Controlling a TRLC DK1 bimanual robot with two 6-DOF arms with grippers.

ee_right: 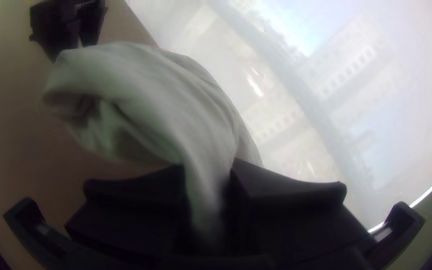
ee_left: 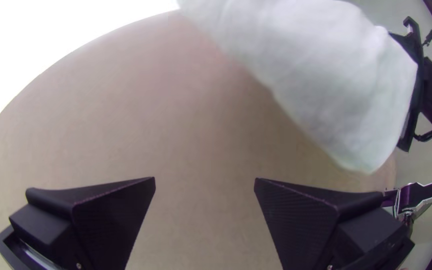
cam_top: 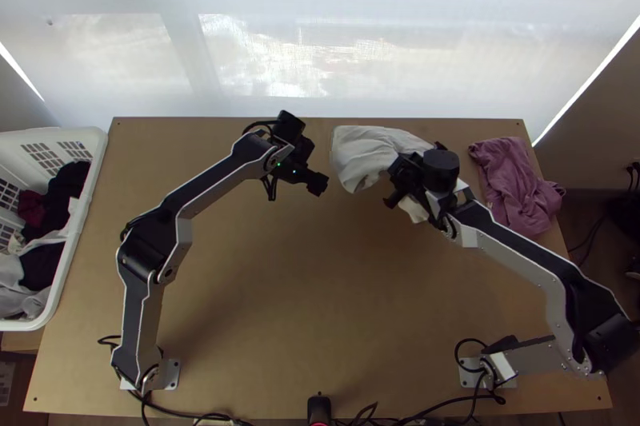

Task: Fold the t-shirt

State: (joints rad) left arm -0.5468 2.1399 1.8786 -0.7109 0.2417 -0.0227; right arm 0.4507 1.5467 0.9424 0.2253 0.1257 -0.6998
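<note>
1. A light wooden rectangular table point(cam_top: 320, 306) lies under both arms.
2. A white plastic basket point(cam_top: 86, 178) with slotted walls is at the table's left side; it contains dark, red and whitish clothes.
3. The white cloth t-shirt point(cam_top: 368, 150) is in the far part of the table area, right of the middle. It is bunched, and one gathered part goes between the fingers of the right gripper point(cam_top: 405, 177), which are closed upon it.
4. A pinkish-purple crumpled cloth point(cam_top: 518, 190) lies near the far right corner.
5. The left gripper point(cam_top: 318, 183), black, is near the t-shirt; its two fingers are wide apart, with nothing between them.
</note>
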